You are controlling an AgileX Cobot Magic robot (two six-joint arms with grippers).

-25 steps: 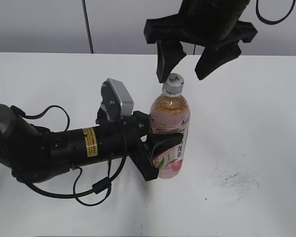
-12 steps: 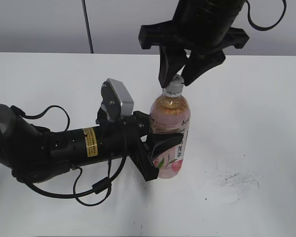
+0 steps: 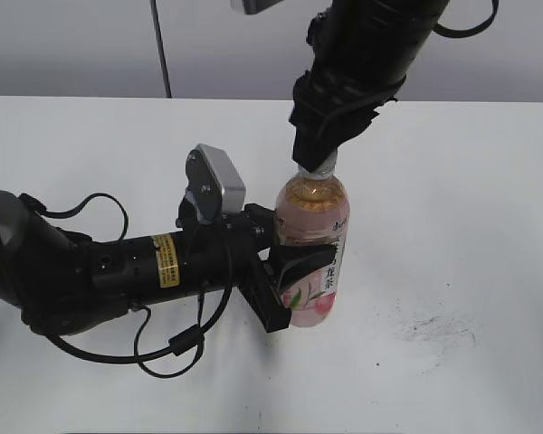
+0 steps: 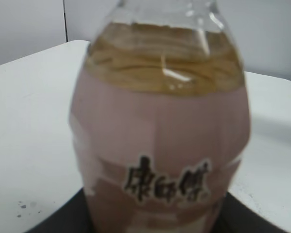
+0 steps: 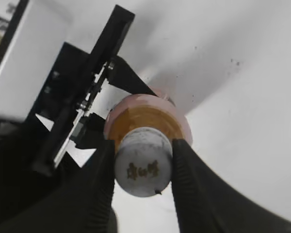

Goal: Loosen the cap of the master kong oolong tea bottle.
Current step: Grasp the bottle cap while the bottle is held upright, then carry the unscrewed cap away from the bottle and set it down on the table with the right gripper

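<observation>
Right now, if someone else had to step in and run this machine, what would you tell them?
Left tool: shut on the tea bottle, holding it upright on the table.
Right tool: shut on the white cap from above, one finger on each side.
Done: bottle steadied, cap gripped.
Left: twist the cap loose. Whether it has turned at all cannot be told from these views.
</observation>
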